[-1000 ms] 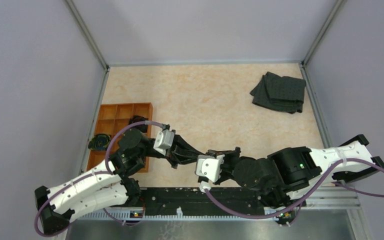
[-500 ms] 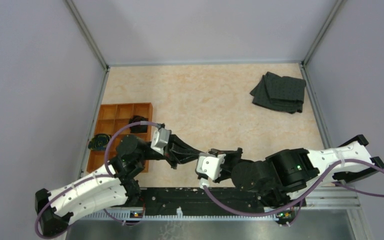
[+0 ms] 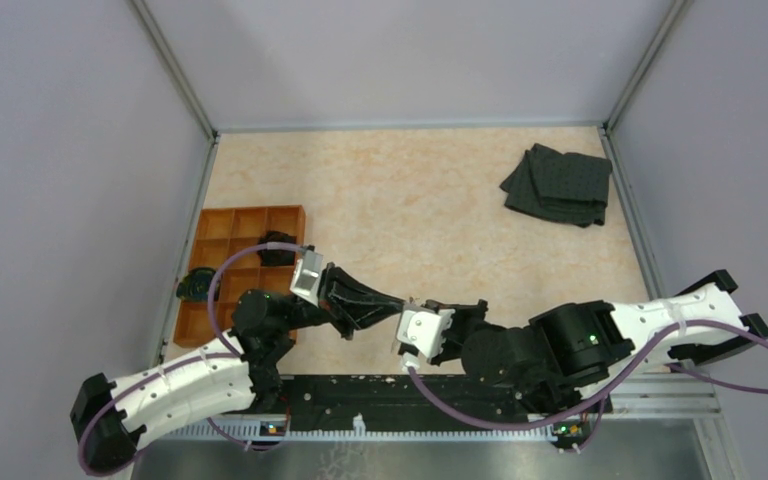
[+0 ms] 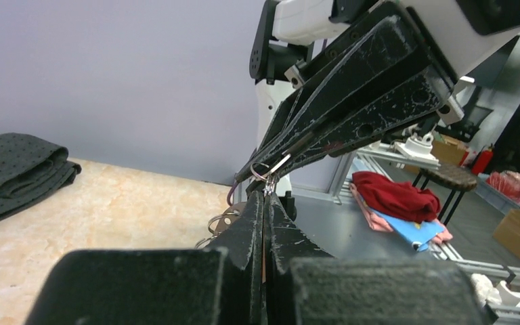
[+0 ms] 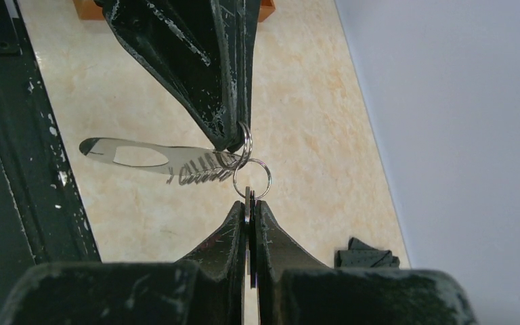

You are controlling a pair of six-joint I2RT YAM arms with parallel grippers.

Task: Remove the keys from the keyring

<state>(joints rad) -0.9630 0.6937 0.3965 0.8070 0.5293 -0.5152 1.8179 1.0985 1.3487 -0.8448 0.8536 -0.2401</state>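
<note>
In the right wrist view, my right gripper (image 5: 249, 202) is shut on two thin flat metal pieces hanging from a small split ring (image 5: 252, 179). My left gripper (image 5: 233, 141) comes in from above, shut on the end of the keyring (image 5: 139, 156), a flat silver oval loop with a hollow middle. Small wire rings form a fringe along its lower edge. A second small ring (image 5: 245, 145) links both. In the top view the grippers meet tip to tip, left (image 3: 390, 303) and right (image 3: 418, 308), above the near table edge. The left wrist view shows my left gripper (image 4: 266, 193) shut.
An orange compartment tray (image 3: 230, 222) with black rounded lumps (image 3: 278, 246) sits at the left. A dark folded cloth (image 3: 560, 185) lies at the far right. A black rail (image 3: 410, 402) runs along the near edge. Grey walls enclose the table.
My left wrist has drawn back to the left and its arm has dropped lower. The right arm has shifted slightly left. Both grippers stay shut and joined at the rings.
</note>
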